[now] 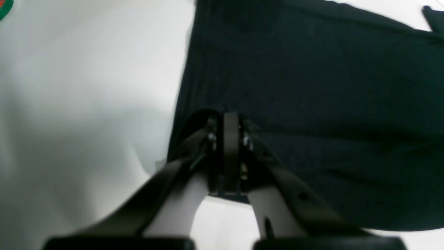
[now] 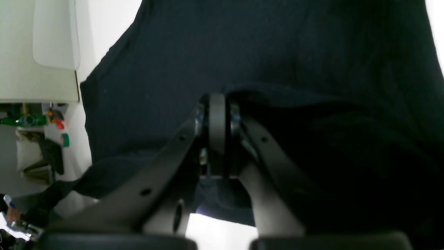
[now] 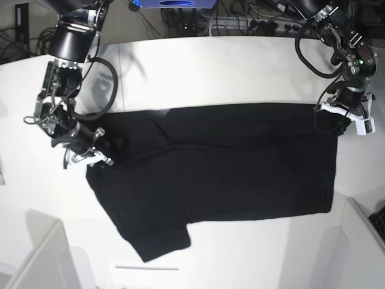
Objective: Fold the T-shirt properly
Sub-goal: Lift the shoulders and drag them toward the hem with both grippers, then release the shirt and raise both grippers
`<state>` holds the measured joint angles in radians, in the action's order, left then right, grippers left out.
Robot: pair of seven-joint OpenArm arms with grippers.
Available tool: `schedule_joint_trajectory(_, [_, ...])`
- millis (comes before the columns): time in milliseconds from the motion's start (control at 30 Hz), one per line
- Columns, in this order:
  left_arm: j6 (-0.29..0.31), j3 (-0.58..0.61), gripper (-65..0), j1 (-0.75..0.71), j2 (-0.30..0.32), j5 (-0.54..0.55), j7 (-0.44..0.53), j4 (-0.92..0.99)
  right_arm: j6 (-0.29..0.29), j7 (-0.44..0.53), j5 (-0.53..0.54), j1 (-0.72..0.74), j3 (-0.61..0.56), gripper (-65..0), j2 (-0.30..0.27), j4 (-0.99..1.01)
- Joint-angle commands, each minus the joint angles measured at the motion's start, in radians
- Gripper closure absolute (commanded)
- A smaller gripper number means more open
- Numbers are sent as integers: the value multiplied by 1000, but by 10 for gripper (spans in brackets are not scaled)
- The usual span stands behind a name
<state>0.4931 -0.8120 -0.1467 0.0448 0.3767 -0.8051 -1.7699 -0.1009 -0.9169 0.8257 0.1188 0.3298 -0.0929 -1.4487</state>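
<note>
Lying spread, plain black side up, across the middle of the white counter (image 3: 240, 66): T-shirt (image 3: 228, 162), one sleeve trailing toward 7 o'clock. Pinched at its 9 o'clock edge by the right gripper (image 3: 90, 150), fingers (image 2: 216, 125) closed on a raised fold. Pinched at its 3 o'clock corner by the left gripper (image 3: 346, 117), fingers (image 1: 230, 139) closed on cloth. Cables (image 3: 240, 24) strewn at 12 o'clock beyond the counter.
</note>
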Motion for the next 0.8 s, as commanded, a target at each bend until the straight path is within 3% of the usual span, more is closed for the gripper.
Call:
schedule_joint_trajectory(0, [-3,-2,0,11,13,2,19,-8,-6,17,17,25,1,0,-9,-14])
schedule_joint_trajectory(400, [-3,-4,0,15,13,-3,19,6,-10,19,20,26,2,0,-5,30])
schedule_joint_trajectory(433, [-3,-10,0,15,13,-3,19,6,-10,20,24,26,2,-30,-5,30])
schedule_joint_trajectory(533, [-3,-14,0,15,14,-2,22,6,-10,20,25,26,7,-246,-5,26])
schedule_joint_trajectory(600, [-1,-14,-166,14,14,-2,23,6,-10,22,25,26,15,-347,-5,26])
schedule_joint_trajectory(700, [2,-14,-380,17,22,3,25,2,-10,25,25,25,16,-341,-11,18])
schedule_joint_trajectory(767, [2,-14,-474,17,37,6,25,-3,-7,57,20,6,32,-312,-11,-20])
